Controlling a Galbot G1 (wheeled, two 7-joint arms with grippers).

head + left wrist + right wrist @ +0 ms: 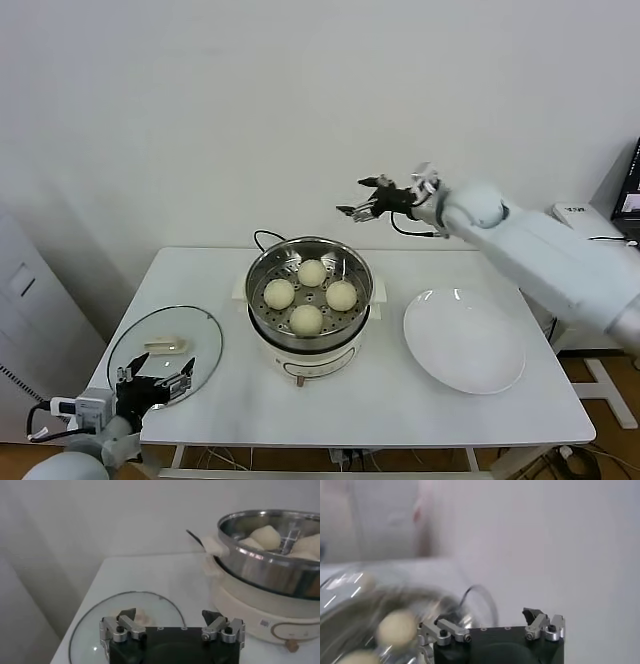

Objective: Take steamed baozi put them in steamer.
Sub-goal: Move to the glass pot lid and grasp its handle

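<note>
Well, four smooth, round, cream-white steamed baozi (311, 294) sit inside the steamer (262, 269), a shiny round steel basket on a cream cooker base at the centre of the white surface (400, 415). One flat, glossy white plate (464, 340) lies empty at its 3 o'clock; one round glass lid (166, 353) with a cream handle lies at its 8 o'clock. High at the steamer's 1 o'clock the right claw (362, 198) hangs, wide and holding nothing. Over the lid's near edge the left claw (153, 376) waits, also wide and empty.
</note>
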